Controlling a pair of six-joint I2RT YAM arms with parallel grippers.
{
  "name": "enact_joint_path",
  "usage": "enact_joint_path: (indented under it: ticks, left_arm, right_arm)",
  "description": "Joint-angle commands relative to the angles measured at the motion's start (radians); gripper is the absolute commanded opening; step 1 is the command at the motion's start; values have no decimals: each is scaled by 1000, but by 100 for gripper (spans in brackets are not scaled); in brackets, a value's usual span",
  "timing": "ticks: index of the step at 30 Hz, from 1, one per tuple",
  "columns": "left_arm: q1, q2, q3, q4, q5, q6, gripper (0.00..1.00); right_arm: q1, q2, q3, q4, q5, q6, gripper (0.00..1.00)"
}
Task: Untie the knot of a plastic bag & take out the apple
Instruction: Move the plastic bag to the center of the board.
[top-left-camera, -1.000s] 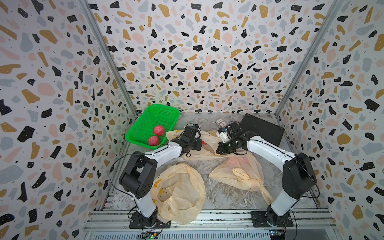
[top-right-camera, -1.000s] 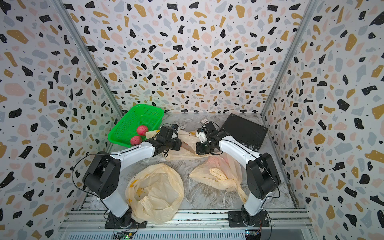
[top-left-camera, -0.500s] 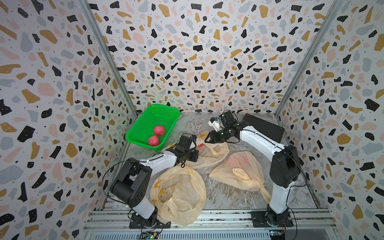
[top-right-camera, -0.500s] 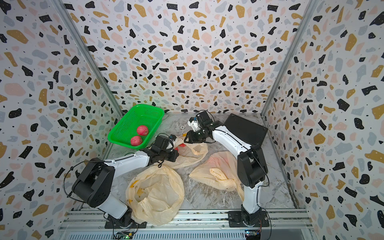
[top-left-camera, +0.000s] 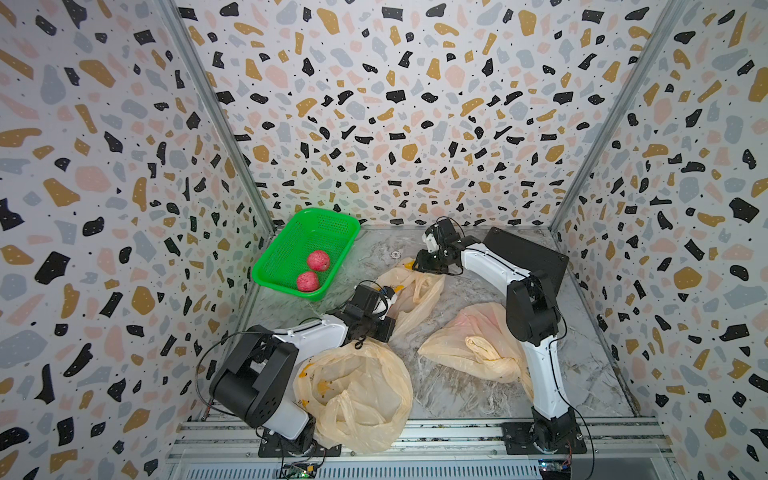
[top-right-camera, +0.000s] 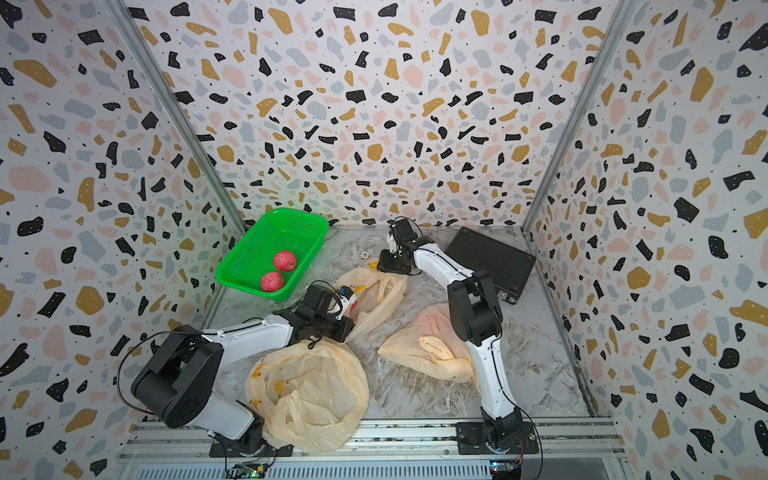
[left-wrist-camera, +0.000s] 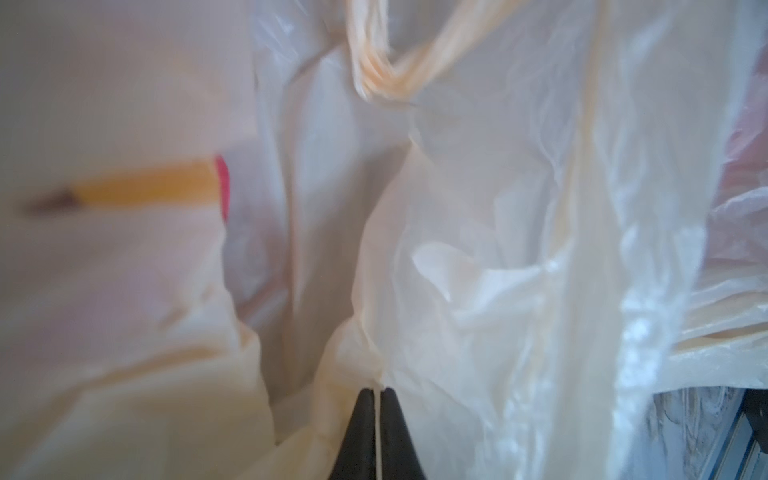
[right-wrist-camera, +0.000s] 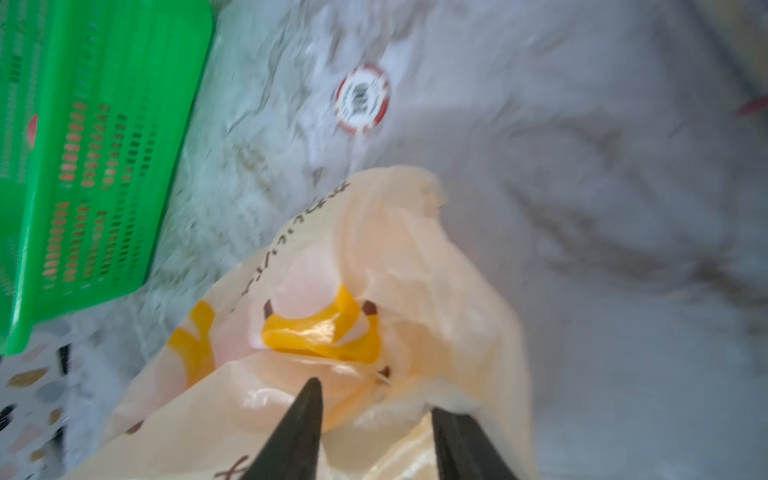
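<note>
Plastic bag at mid-frame seems mid-opening: left gripper pinches its film tight; right gripper, half open and empty over the upper edge, should next close and pull.

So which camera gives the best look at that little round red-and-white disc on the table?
The right wrist view: the disc fills a fair patch there, its red-and-white rim plain though slightly blurred. In both top views it is only a tiny speck. The left wrist view misses it.

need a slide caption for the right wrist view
Right wrist view: jaws spread over a printed plastic bag on the marble table, green basket alongside.
</note>
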Motion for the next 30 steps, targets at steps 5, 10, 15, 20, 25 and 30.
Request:
enact_joint_path:
  ticks: [5,10,15,20,25,30]
  left_arm:
    - [2,-7,1,-81,28,24,7]
    - [2,-3,5,-113,46,20,7]
    - [5,-132,10,-24,47,-15,18]
    - [5,-141,144,20,81,-76,45]
    - [6,-85,251,-43,15,-108,45]
    - [7,-7,333,-112,-77,-107,32]
  right_arm:
    - [-41,-43,50,32,270,41,40]
    - [-65,-118,-105,111,286,39,41]
    - [-62,-171,-106,51,142,-46,46]
    - [-29,-274,-185,3,45,-110,55]
    - [0,-371,-234,-35,-28,-165,60]
    - [29,-443,-294,-58,-114,-179,59]
